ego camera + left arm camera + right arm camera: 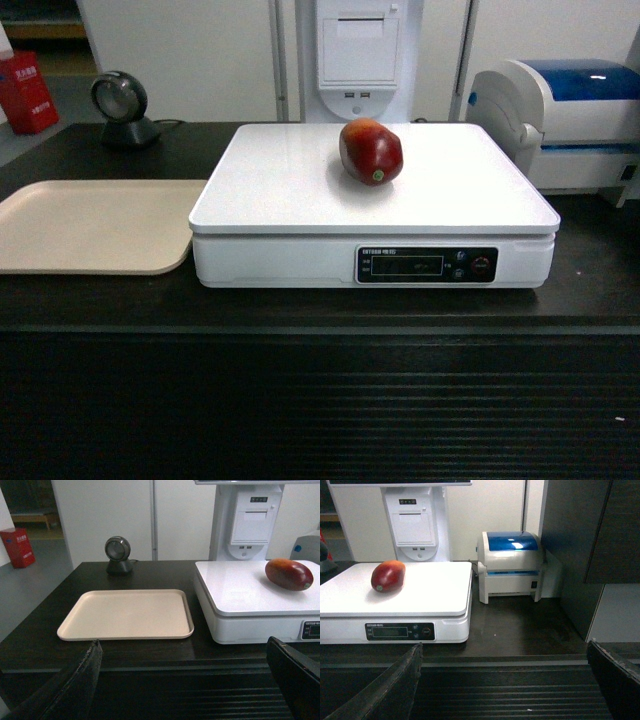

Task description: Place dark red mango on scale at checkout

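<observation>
Head view: the dark red mango (371, 151) lies on its side upper center, resting on the white platter of the scale (300, 190), glossy, with a small yellow-green spot facing the camera. The scale sits on the checkout (320, 310); its display digits are too small to read. Both wrist views show the left gripper (185, 680) and right gripper (505, 680) spread wide, fingers cut off at the bottom edge, grasping nothing.

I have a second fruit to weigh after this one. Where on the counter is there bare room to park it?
The beige tray left of the scale is bare. A dark strip between the scale and the printer is free but narrow. The scale's platter has room around the dark red mango.
</observation>
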